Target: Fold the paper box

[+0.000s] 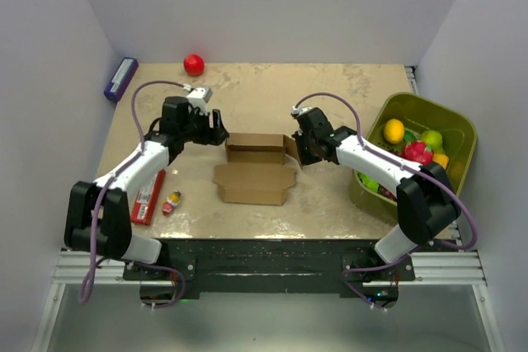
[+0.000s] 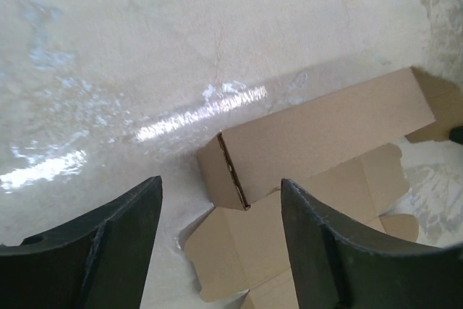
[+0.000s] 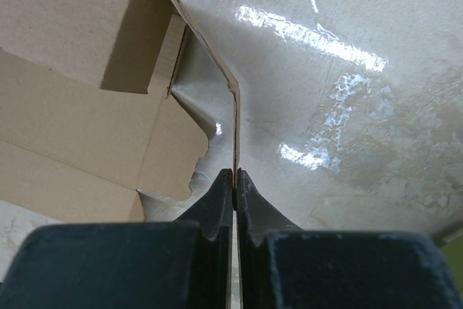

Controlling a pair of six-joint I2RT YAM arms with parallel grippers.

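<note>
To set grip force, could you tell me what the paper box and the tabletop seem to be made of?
The paper box: thin brown cardboard, matte, with creased folds and cut edges. The tabletop: a glossy mottled beige surface, perhaps laminate or stone, judging by glare streaks.

Robot test cell, lab-type setup. My left arm [image 1: 132, 169] and right arm [image 1: 384, 161] bolted side by side on black plate [image 1: 264, 257] at near edge of bench [image 1: 272, 88]. Aluminium rails [image 1: 82, 268] under plate. Plain white walls [image 1: 272, 6] box bench in on three sides. Purple cables [image 1: 97, 228] loop along both arms. Bench top glossy, mottled beige. On it, unrelated props: red ball [image 1: 194, 64], purple box [image 1: 120, 78], red pack [image 1: 148, 197], small toy [image 1: 172, 201]; also the paper box [image 1: 256, 183] to fold. Green bin [image 1: 462, 117] of bright fruit [image 1: 394, 130] at right edge.
</note>
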